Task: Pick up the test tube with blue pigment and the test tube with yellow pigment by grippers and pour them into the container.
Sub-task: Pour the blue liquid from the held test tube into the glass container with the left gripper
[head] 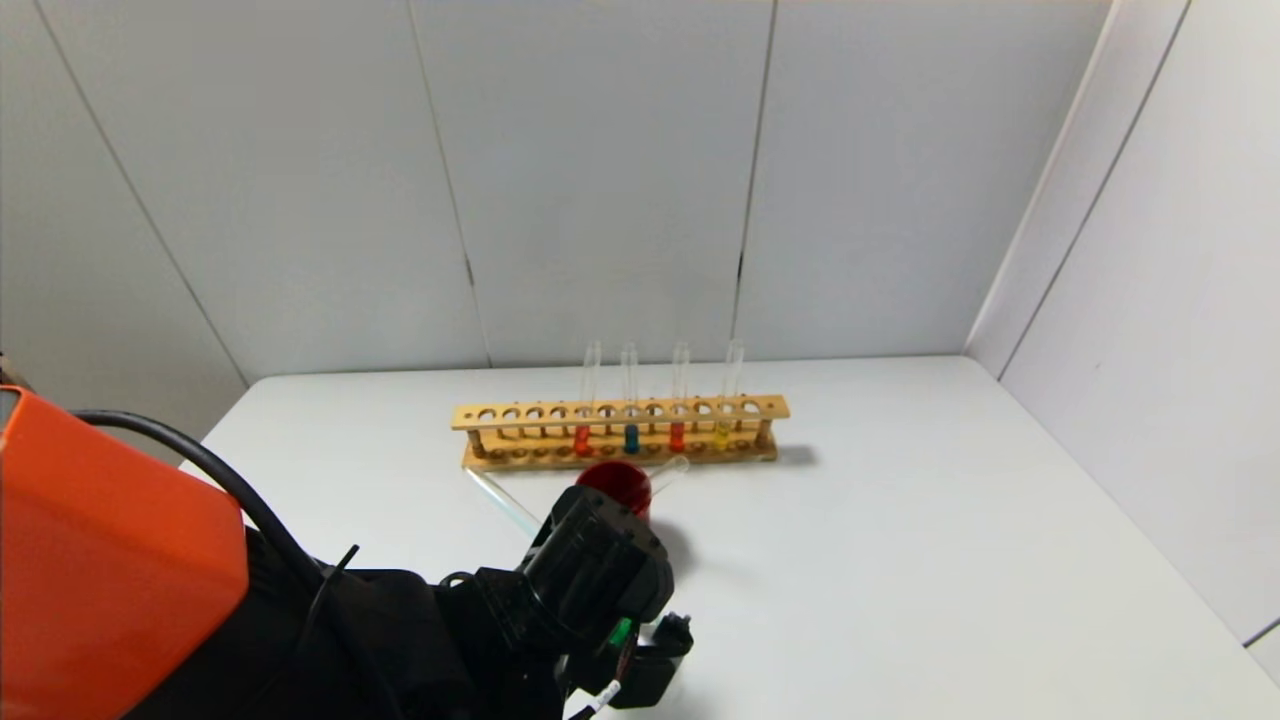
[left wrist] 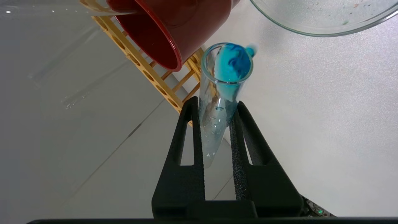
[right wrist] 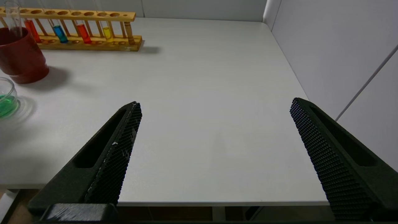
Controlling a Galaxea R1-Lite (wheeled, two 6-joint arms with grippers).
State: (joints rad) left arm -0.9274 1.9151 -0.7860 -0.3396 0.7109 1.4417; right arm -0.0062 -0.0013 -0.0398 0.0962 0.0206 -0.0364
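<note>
My left gripper is shut on a test tube with blue pigment. The tube is tipped, with the blue liquid pooled at its mouth, between the dark red cup and the clear glass container. The container holds green liquid in the right wrist view; in the head view it is hidden behind my left wrist. The test tube with yellow pigment stands in the wooden rack, as does a second blue tube. My right gripper is open and empty over the table's front edge, at the right.
Two orange-red tubes also stand in the rack. The red cup stands just in front of the rack, with a clear tube leaning out of it. White walls close the back and the right side of the table.
</note>
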